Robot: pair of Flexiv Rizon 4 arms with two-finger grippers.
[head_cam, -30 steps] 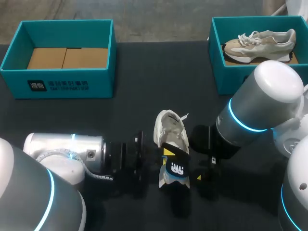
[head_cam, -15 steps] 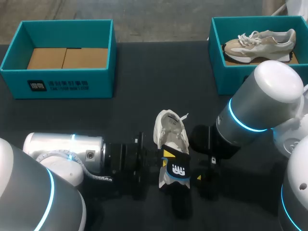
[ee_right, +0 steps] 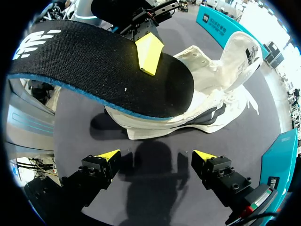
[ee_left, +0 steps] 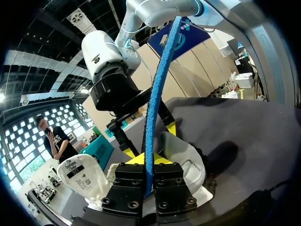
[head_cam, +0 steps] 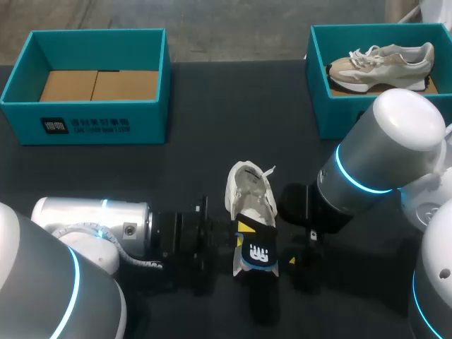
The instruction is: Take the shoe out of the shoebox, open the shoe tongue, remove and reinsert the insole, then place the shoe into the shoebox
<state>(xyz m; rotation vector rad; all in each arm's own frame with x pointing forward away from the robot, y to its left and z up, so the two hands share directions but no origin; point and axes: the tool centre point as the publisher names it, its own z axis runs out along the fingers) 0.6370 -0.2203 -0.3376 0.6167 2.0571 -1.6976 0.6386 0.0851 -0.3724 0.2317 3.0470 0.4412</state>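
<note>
A cream shoe [head_cam: 251,192] lies on the black table [head_cam: 212,127] with its heel toward the front edge. Its tongue [ee_right: 241,49] is folded up and out. My left gripper [head_cam: 242,227] is shut on the edge of the black insole [head_cam: 258,253], which has a blue underside and is held above the shoe's heel. In the left wrist view the insole [ee_left: 155,103] rises edge-on from between the left gripper [ee_left: 149,161], with the shoe [ee_left: 183,155] just ahead. My right gripper [ee_right: 156,157] stands open and empty beside the shoe [ee_right: 211,101], below the insole [ee_right: 94,66].
A teal shoebox [head_cam: 85,127] with a cardboard liner stands at the back left. A second teal shoebox [head_cam: 339,116] at the back right holds another beige shoe [head_cam: 381,62]. Both arms crowd the table's front middle.
The left gripper and the insole have shifted slightly toward the table's front edge. The shoe and the right arm have not moved.
</note>
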